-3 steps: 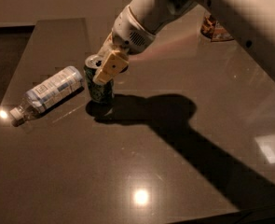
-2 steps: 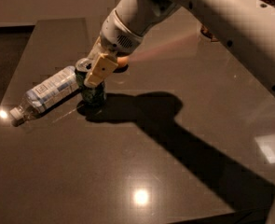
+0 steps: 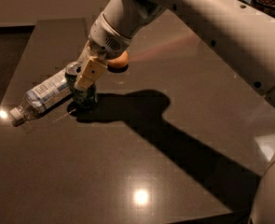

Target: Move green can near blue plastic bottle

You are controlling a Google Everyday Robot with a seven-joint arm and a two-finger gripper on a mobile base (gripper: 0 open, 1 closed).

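- While reaching down from the upper right of the frame, the robot's pale arm (image 3: 211,27) is stretching across the middle toward the left-centre, and it is casting a broad dark shadow (image 3: 174,134) over the table (image 3: 58,171).
- The gripper (image 3: 83,79) is sitting at the left-centre of the frame, at the end of the arm's wrist, and it is pointing down and to the left.
- Its jaws are opening around the green can (image 3: 85,98): one cream-coloured finger (image 3: 90,71) is lying across the can's near side, while the other is hiding behind the can.
- The green can is standing upright on the dark glossy table at the left-centre of the frame, with its silver top showing just left of the finger.
- The blue plastic bottle (image 3: 44,94) is lying on its side just left of the can, with its white cap aiming at the lower left and its base end pointing toward the can.
- Can and bottle are sitting close together; whether they are actually touching cannot be told.
- A rounded orange object (image 3: 118,59) is peeking out just right of the wrist, behind the gripper.
- Two bright glints of light are reflecting off the tabletop, one at the bottom centre and one at the far left beside the bottle's cap.
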